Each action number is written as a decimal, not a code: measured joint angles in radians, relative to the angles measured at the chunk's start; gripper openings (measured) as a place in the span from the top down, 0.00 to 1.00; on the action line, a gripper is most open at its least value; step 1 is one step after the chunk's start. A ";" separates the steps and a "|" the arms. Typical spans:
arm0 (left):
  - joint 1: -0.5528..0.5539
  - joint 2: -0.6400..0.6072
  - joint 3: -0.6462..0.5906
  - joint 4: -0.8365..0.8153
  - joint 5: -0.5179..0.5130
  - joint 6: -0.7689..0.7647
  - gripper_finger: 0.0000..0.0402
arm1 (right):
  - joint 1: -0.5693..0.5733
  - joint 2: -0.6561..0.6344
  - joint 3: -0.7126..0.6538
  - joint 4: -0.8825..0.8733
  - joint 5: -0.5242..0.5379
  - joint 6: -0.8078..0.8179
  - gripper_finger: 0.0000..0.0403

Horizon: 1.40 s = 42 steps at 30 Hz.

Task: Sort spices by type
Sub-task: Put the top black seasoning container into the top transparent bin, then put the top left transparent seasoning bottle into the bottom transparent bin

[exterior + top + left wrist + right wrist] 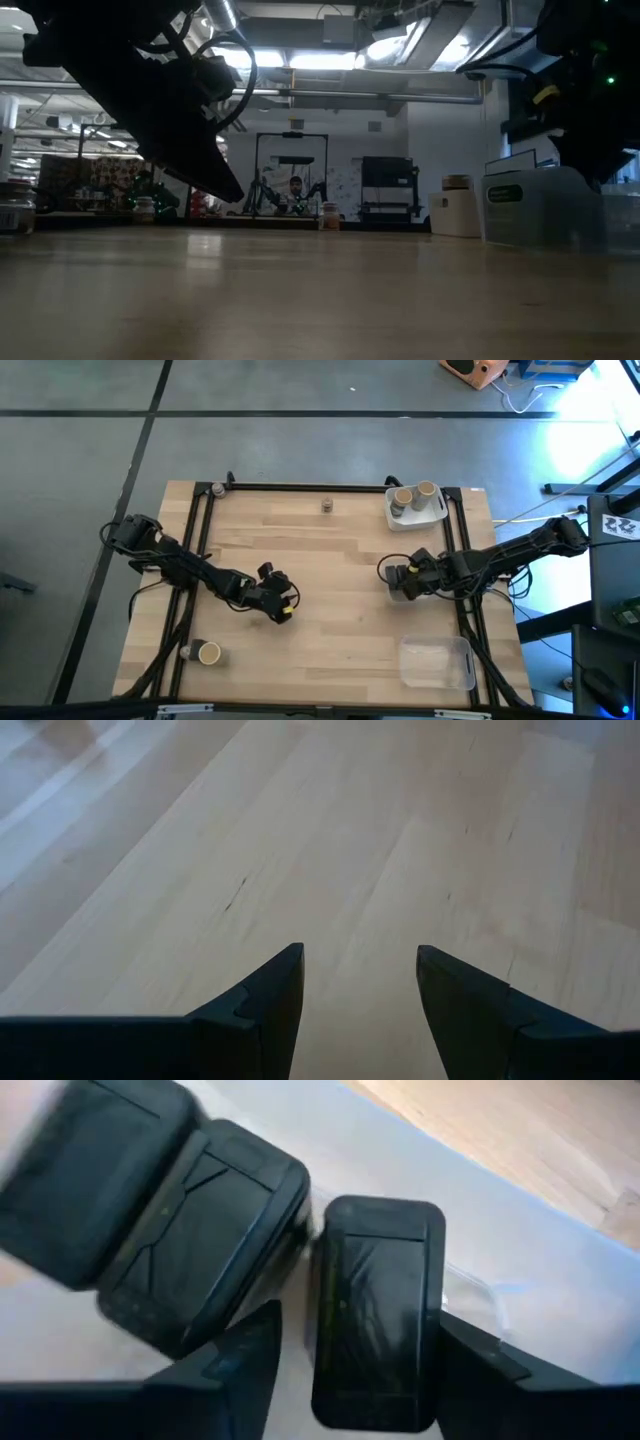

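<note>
1. High view: a pale wooden table [330,610] with a plank grain and a black frame is being shown from above. The left gripper [280,608] is being held over bare wood at mid-table, nothing between its fingers. The right gripper [397,577] is being held over a clear plastic tray [400,592] near the right side. A white rectangular tray [432,513] with rounded corners is sitting at the far right corner, with two round tan-topped jars [403,495] in it. A lone small jar [327,506] is standing at the far edge, and another tan-topped jar [208,653] at the near left beside a small grey one [186,651]. A second clear tray [437,663] is lying at the near right.

2. Low view: a dark arm [170,100] is being seen hanging over the smooth tabletop, and a translucent box-shaped tray [540,208] is standing at the right.

3. Left wrist view: two dark wedge-shaped fingers [270,1005] are being held apart over bare light wood, gripping nothing.

4. Right wrist view: the right gripper's dark fingers [235,1360] are being held spread on either side of a dark grey blocky container [378,1315] with rounded corners and a glossy face, with a gap visible at the left side; it is released rather than clamped. Two more dark blocky containers [200,1230] are lying just beside it on the tray's clear floor.
</note>
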 joint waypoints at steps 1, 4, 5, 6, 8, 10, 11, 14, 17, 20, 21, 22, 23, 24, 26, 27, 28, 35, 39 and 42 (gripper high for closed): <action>0.000 0.000 0.000 0.000 0.000 0.000 0.56 | 0.000 0.000 0.008 0.000 -0.005 -0.006 0.44; 0.000 0.000 0.000 0.000 0.000 0.000 0.56 | 0.000 0.000 0.048 -0.033 -0.023 -0.033 0.39; 0.000 0.000 0.000 0.000 0.000 0.001 0.56 | 0.000 0.000 0.068 -0.056 -0.023 -0.041 0.37; 0.000 0.000 0.000 0.000 0.000 0.001 0.56 | 0.000 0.000 0.089 -0.085 -0.022 -0.046 0.36; 0.000 0.000 0.000 0.000 0.000 0.001 0.56 | 0.000 0.000 0.138 -0.167 -0.015 -0.050 0.34; 0.000 0.000 0.000 0.000 0.000 0.001 0.56 | 0.000 0.000 0.186 -0.241 -0.010 -0.051 0.34; 0.000 0.000 0.000 0.000 0.000 0.001 0.56 | 0.000 0.000 0.206 -0.277 -0.009 -0.053 0.34; 0.000 0.000 0.000 0.000 0.000 0.001 0.56 | 0.000 0.000 0.258 -0.338 -0.006 -0.077 0.33; 0.000 0.000 0.000 0.001 0.000 0.001 0.56 | 0.000 0.000 0.278 -0.297 0.004 -0.155 0.33; 0.000 0.000 0.000 0.017 0.000 -0.015 0.56 | 0.000 0.000 0.280 -0.146 0.038 -0.294 0.33; 0.000 0.000 0.000 0.029 0.000 -0.017 0.56 | 0.000 0.000 0.280 -0.082 0.051 -0.352 0.33; 0.002 0.000 0.000 0.041 0.000 -0.017 0.56 | 0.000 0.000 0.280 -0.011 0.073 -0.416 0.33; 0.006 0.000 0.000 0.052 0.001 -0.017 0.56 | 0.000 0.004 0.280 0.067 0.097 -0.483 0.33; 0.010 0.000 0.000 0.066 0.000 -0.011 0.56 | 0.000 0.011 0.280 0.147 0.124 -0.553 0.33; 0.020 0.000 0.000 0.096 0.000 0.022 0.56 | 0.000 0.027 0.280 0.291 0.164 -0.709 0.33; 0.026 0.000 0.000 0.112 -0.002 0.053 0.56 | 0.000 0.041 0.280 0.362 0.178 -0.787 0.33; 0.033 0.000 0.001 0.127 -0.006 0.089 0.56 | 0.000 0.054 0.281 0.425 0.187 -0.868 0.33; 0.081 0.000 0.001 0.202 -0.015 0.246 0.56 | -0.031 0.198 0.281 0.641 0.195 -1.234 0.33; 0.133 0.000 0.001 0.231 -0.014 0.296 0.56 | -0.103 0.293 0.281 0.710 0.189 -1.342 0.33; 0.191 -0.011 0.010 0.226 -0.015 0.379 0.56 | -0.177 0.356 0.280 0.747 0.153 -1.388 0.33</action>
